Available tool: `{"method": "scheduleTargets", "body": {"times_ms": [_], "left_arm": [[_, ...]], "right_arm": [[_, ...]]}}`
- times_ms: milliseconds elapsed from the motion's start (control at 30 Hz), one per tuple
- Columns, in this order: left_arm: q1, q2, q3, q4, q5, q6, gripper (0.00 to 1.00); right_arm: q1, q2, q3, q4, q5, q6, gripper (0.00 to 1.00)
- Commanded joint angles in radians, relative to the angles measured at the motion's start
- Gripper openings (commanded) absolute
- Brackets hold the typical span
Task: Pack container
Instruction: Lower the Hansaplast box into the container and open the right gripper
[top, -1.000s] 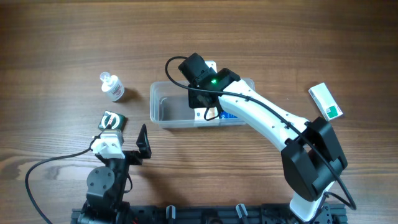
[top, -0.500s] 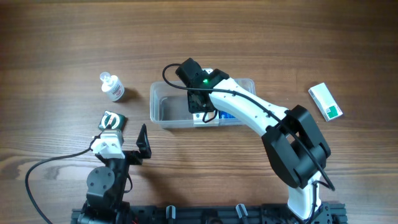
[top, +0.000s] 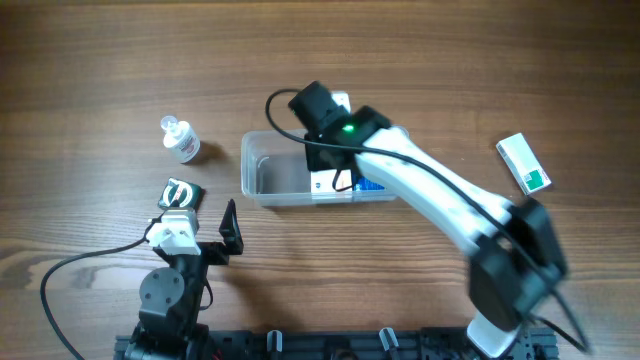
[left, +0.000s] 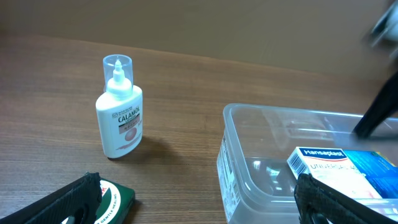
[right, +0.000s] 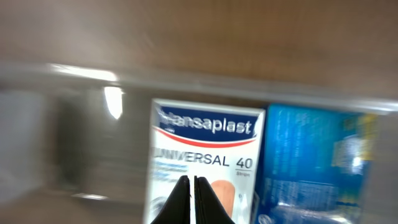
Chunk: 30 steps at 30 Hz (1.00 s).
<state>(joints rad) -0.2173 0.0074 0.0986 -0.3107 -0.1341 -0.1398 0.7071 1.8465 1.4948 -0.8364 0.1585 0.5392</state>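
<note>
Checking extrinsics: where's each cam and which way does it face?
Overhead: above table, facing straight down; both arms show, right arm over the container.
Left wrist: low, facing across the table at calamine bottle and container; left gripper tips in bottom corners.
Right wrist: looking down into container at Hansaplast box; right gripper tips bottom centre.
Shared: Hansaplast box in all three.

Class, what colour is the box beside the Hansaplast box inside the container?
Blue. The blue box shows best in the right wrist view.
</note>
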Motion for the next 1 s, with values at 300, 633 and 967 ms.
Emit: {"method": "scheduleTargets", "body": {"times_ms": [300,633,967], "left_arm": [[-0.007,-0.001,-0.002,-0.001,-0.016,-0.002,1.0],[-0.007,-0.001,-0.002,-0.001,-0.016,-0.002,1.0],[-0.007,-0.001,-0.002,-0.001,-0.016,-0.002,1.0]], "right_arm": [[0.003,-0.051,-0.015,0.056,-0.106,-0.042,0.04],[0.005,0.125,-0.015,0.125,-0.252,-0.15,0.04],[0.005,0.142,-0.015,0.096,-0.22,-0.174,0.06]]}}
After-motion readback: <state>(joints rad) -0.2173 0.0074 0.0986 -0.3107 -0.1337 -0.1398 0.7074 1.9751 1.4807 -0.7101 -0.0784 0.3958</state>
